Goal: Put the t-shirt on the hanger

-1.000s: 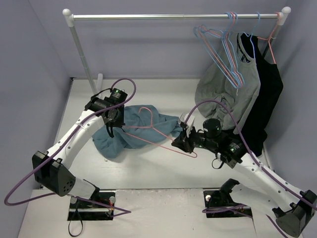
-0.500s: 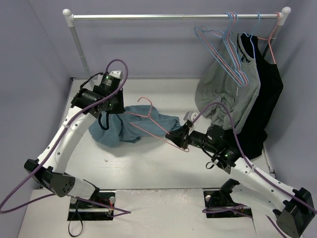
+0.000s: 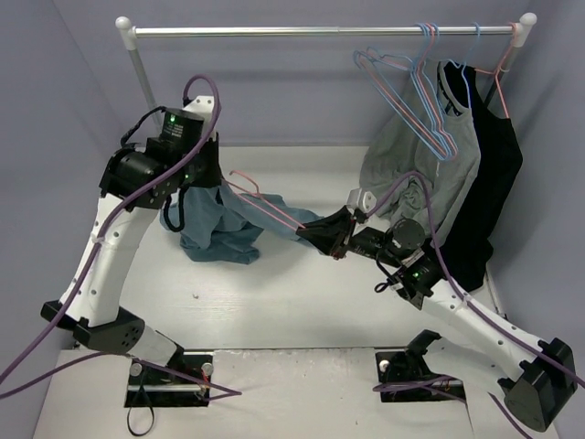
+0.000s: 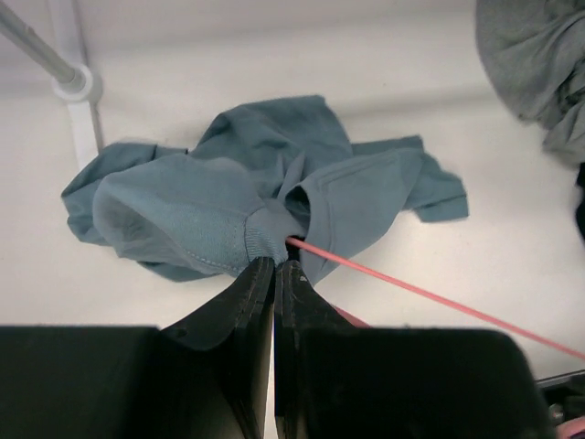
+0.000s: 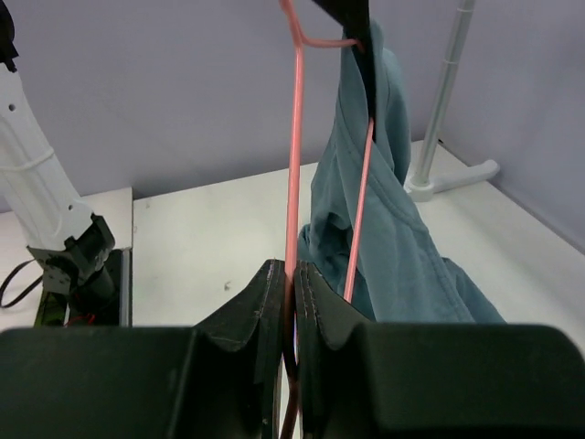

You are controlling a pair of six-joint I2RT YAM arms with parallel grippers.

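Note:
The teal-blue t-shirt (image 3: 219, 230) hangs bunched from my raised left gripper (image 3: 203, 186), its lower part on the table. In the left wrist view the left gripper (image 4: 275, 262) is shut on a fold of the t-shirt (image 4: 228, 197). The pink wire hanger (image 3: 274, 212) slants from the shirt down to my right gripper (image 3: 317, 236). In the right wrist view the right gripper (image 5: 292, 267) is shut on one wire of the hanger (image 5: 294, 137). The hanger's far end is inside the t-shirt (image 5: 393, 229). The hanger wire (image 4: 411, 289) also passes beside the left fingers.
A clothes rail (image 3: 320, 30) spans the back, with its left post (image 3: 151, 91). At its right end hang light-blue and pink wire hangers (image 3: 416, 82), a grey shirt (image 3: 411, 165) and a black garment (image 3: 489, 174), close behind the right arm.
My left gripper has risen, lifting the t-shirt off the table. My right gripper has moved up and back with the hanger, tilting it steeper.

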